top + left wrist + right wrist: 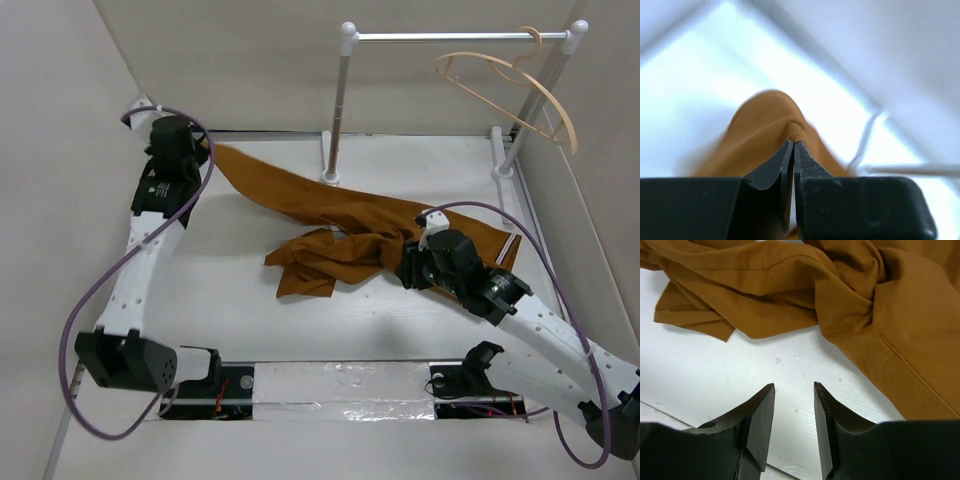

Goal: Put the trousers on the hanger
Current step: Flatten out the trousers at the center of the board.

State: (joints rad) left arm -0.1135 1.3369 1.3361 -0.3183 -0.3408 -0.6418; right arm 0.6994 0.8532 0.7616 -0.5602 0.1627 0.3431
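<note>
1. The trousers (330, 215) sprawl across the middle of the table (230, 320). One leg runs to the far-left corner, the white-striped waistband end lies near the right edge, and a crumpled fold sits toward the centre.
2. Bare white surface shows between the cloth and the near edge, and along the left edge. Walls close in at the left, the far side and the right.
3. The hanger (520, 85) hangs tilted on the rail stand (345, 100) over the far-right corner, up off the table and well apart from the trousers.
4. The left wrist view is blurred, so the cloth beyond the fingers is only an ochre smear. From above, the right wrist covers part of the trousers.
5. The left arm stretches along the left edge to the far-left corner. The left gripper (793, 145) has its fingers pressed together, pinching the end of the trouser leg.
6. The right arm bends in from the near-right corner. The right gripper (794, 390) is well above bare table with its fingers spread and nothing between them. The cloth lies just beyond it and to one side.
</note>
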